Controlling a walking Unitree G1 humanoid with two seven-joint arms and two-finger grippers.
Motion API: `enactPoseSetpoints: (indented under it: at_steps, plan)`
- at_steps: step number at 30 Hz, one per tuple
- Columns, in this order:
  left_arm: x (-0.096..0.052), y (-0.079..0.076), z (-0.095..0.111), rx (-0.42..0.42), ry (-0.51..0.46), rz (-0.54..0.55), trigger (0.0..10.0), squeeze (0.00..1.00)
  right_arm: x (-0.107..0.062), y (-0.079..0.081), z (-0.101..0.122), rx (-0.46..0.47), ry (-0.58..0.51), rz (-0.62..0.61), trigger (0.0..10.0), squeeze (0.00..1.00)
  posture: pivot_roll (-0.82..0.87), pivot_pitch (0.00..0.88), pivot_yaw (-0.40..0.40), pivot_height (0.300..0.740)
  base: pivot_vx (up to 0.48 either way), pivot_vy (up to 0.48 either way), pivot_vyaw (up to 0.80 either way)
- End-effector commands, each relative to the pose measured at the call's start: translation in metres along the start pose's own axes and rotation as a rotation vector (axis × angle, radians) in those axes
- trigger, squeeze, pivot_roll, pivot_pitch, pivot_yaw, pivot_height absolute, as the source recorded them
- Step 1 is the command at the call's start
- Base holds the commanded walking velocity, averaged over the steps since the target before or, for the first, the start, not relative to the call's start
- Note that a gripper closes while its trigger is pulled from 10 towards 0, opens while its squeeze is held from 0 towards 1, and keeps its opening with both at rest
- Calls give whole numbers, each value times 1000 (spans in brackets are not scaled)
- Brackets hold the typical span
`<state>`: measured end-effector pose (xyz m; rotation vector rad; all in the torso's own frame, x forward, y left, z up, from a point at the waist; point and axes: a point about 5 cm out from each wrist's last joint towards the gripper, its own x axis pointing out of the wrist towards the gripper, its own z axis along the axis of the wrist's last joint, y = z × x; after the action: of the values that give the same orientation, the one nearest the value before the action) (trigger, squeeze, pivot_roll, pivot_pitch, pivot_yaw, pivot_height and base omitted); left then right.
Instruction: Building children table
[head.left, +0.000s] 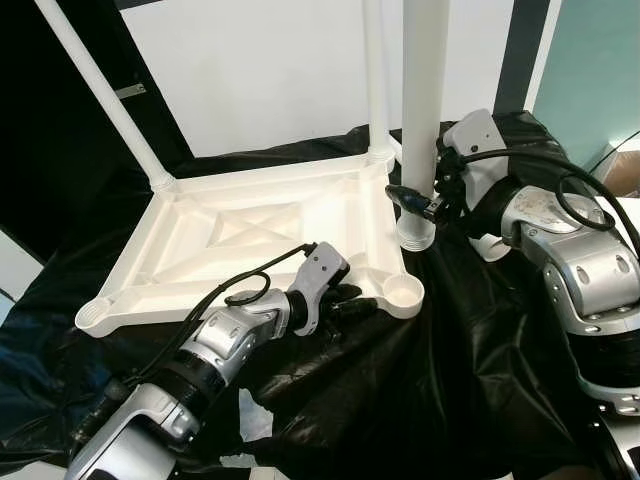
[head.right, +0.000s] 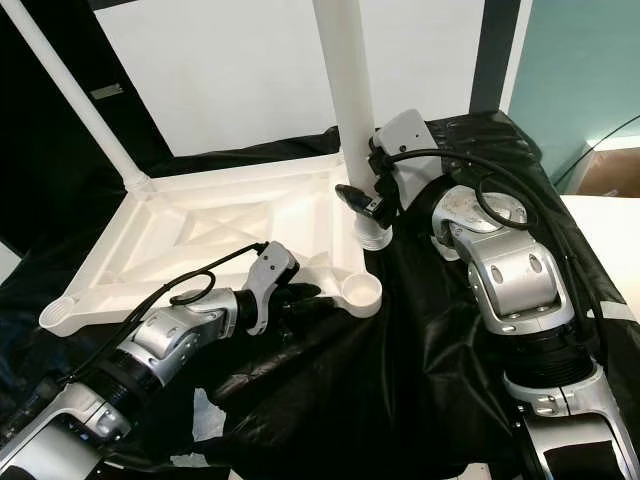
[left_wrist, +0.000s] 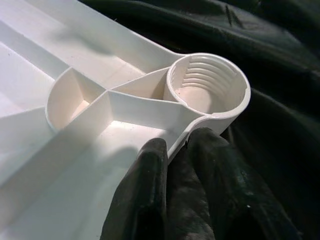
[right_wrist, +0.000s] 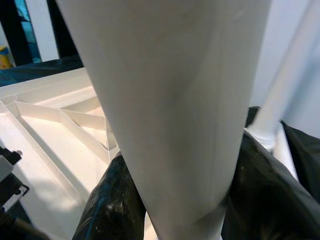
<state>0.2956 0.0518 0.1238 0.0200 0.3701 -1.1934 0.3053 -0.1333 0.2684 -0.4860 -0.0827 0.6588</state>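
Black plastic sheeting (head.left: 420, 380) covers the work surface, with a white wall panel behind it and a teal wall at the far right. On the sheeting lies the white children's table top (head.left: 250, 235), turned underside up so its ribs and diagonal braces show. Two white legs are already standing in its far corners: the far-left leg (head.left: 100, 95) leans outward toward the robot's left, and the far-right leg (head.left: 376, 75) rises nearly straight up. The near-right corner socket (head.left: 403, 291) is open, and the left wrist view shows the threads inside it (left_wrist: 207, 82); the near-left corner socket (head.left: 97, 316) is open too. The left pincer (head.left: 345, 305) is at the near edge of the table top, just beside the near-right socket, and its black fingers (left_wrist: 145, 195) are slightly apart above the rim there. The right pincer (head.left: 418, 203) holds a third white leg (head.left: 422, 110) upright, gripping it low on the shaft with its fingers (right_wrist: 112, 200) on either side. That leg's threaded lower end (head.left: 415, 236) hangs above the sheeting, beyond the near-right socket and apart from it, close to the table top's right edge.
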Motion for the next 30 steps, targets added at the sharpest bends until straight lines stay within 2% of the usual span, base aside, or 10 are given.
enactPoseSetpoints:
  at_steps: [1,2,5,7,9,10,11,17,23,30]
  plan:
    - [-11,-35,3,-26,-28,-650,6980,0,2,6,6,-6,-24,25,10000,0,-146,0,166,740,0,0,0]
    - [-12,-36,8,-29,-55,-663,8275,0,2,6,6,-7,-22,25,10000,0,-146,0,166,740,0,0,0]
    - [-12,-37,11,-31,-74,-669,8275,0,2,6,6,-7,-21,26,10000,0,-144,0,166,740,0,0,0]
    - [-10,-33,14,-18,-107,-626,9961,0,3,6,6,-7,-22,27,10000,0,-144,0,166,740,0,0,0]
    - [0,-20,14,33,-149,-468,10000,0,3,7,6,-2,-26,35,10000,0,-144,0,166,740,0,0,0]
    - [0,-20,14,33,-149,-468,10000,0,3,7,6,-2,-26,35,10000,0,-144,0,166,740,0,0,0]
    - [3,-13,16,46,-185,-382,10000,0,3,11,6,12,-26,51,10000,0,-145,0,166,740,0,0,0]
    - [2,-1,18,62,-203,-250,10000,0,-5,25,4,64,-25,141,10000,0,-141,0,161,740,0,0,0]
    - [-7,6,2,56,-90,-227,10000,0,-17,29,-2,101,3,183,10000,0,-146,0,159,740,0,0,0]
    - [-17,2,-24,6,38,-329,10000,0,-23,35,-15,128,50,202,10000,0,-146,0,158,740,0,0,0]
